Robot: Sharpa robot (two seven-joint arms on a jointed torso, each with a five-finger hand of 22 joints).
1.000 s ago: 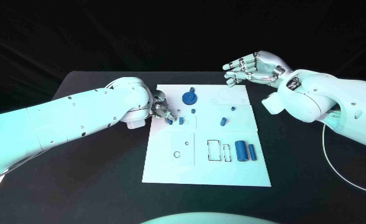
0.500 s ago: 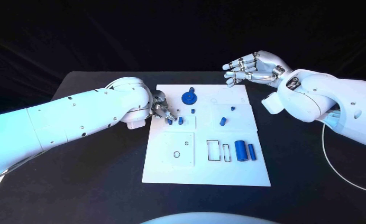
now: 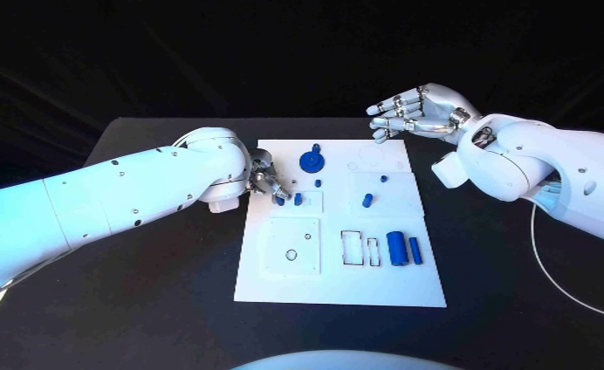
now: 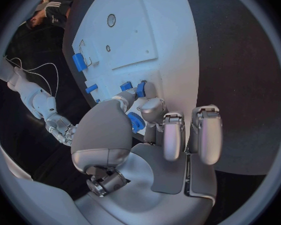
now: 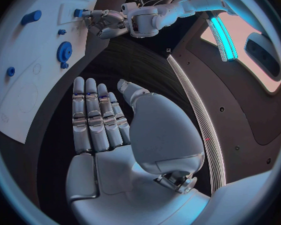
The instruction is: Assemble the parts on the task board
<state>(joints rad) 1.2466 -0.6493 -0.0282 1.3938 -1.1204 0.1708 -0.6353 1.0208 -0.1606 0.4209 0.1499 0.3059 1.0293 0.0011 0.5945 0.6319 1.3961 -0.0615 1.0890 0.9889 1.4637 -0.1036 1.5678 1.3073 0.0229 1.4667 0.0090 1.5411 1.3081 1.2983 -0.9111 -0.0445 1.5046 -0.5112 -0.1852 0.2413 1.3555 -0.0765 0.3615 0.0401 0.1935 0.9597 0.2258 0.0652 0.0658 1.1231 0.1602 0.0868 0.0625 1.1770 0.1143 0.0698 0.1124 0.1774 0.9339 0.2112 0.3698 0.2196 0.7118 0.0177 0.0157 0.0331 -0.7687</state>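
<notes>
Left robot hand (image 3: 261, 176) at task board (image 3: 339, 283) left edge, fingertips pinching small blue peg (image 4: 140, 89) above board, second blue peg (image 3: 298, 199) just beside. Right robot hand (image 3: 419, 113) hovers off board's far right corner, fingers apart, holding nothing. Blue gear (image 3: 312, 161) near board's far edge; blue cylinder (image 3: 398, 249) and blue bar (image 3: 415, 250) near board's right edge on white board. Judgement: insertion step. Keep peg upright, align over hole, press straight down, avoid nudging neighbour peg.
</notes>
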